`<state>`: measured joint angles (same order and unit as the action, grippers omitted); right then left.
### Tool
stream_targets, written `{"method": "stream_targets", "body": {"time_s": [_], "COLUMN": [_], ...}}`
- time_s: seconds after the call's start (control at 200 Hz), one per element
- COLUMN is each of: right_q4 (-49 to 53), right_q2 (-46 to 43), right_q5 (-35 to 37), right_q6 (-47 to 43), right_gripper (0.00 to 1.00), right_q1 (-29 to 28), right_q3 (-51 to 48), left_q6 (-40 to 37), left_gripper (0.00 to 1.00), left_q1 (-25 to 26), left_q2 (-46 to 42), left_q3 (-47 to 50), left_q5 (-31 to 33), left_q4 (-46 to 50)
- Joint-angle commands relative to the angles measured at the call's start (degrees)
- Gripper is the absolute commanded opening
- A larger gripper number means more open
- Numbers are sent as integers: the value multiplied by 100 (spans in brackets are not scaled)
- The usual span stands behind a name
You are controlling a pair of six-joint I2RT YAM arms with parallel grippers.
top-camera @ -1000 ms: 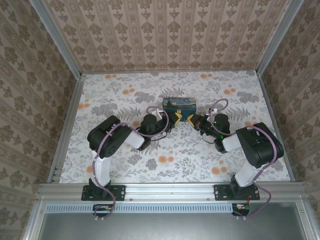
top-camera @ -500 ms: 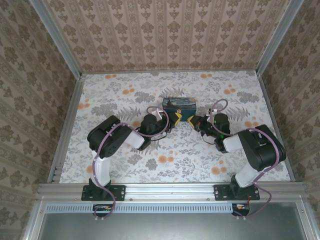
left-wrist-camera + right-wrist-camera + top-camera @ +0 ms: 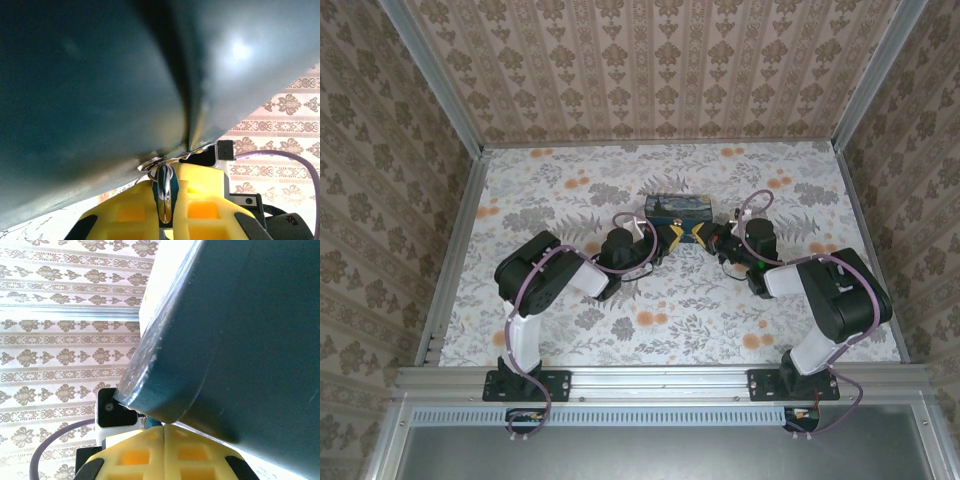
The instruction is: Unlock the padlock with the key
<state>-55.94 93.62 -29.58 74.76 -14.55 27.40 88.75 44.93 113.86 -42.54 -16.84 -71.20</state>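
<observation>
1. Floral-patterned covering lies over the table [image 3: 570, 300], and damask wallpaper [image 3: 650, 70] closes it in on three sides.
2. The blue tin [image 3: 681, 206] stands upright near the middle of the table, towards the far wall.
3. Both arms reach inward. In the top view their yellow-fingered ends meet just in front of the tin's near face.
4. The left gripper [image 3: 672, 236] sits at the left of the meeting point, and the right gripper [image 3: 699, 236] is just beside it on the right.
5. In the left wrist view, the left gripper [image 3: 164, 174] is narrowed onto the padlock [image 3: 164, 200]. This slim silvery piece is held upright in the slot between the yellow fingers [image 3: 130, 210].
6. A metal loop at the padlock's top touches the lower edge of the blue tin [image 3: 100, 75], which looms directly above.
7. In the right wrist view, the right gripper [image 3: 164, 432] has its yellow fingers [image 3: 135, 455] pressed together with no gap at the seam. Whether anything is pinched between them cannot be told.
8. The blue tin [image 3: 240, 340] hangs tilted across this view, its rounded corner just above the fingertips.
</observation>
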Motion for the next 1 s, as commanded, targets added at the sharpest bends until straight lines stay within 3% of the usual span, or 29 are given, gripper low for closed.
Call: {"method": "stream_targets", "body": {"time_s": [0.0,0.995], "right_q4": [84,-19], "right_q2": [-160,-127], "right_q5": [118,340], "right_q6": [-82,0], "right_gripper": [0,0], "right_q1": [-57,-274], "right_q3": [174,138], "left_q6": [-52,154], "left_gripper": [0,0], "left_q1": [16,81], "left_q2": [-97,-96], "left_q3": [-61,-194], "left_q5": [-91,29], "left_q4": [-333,-345]}}
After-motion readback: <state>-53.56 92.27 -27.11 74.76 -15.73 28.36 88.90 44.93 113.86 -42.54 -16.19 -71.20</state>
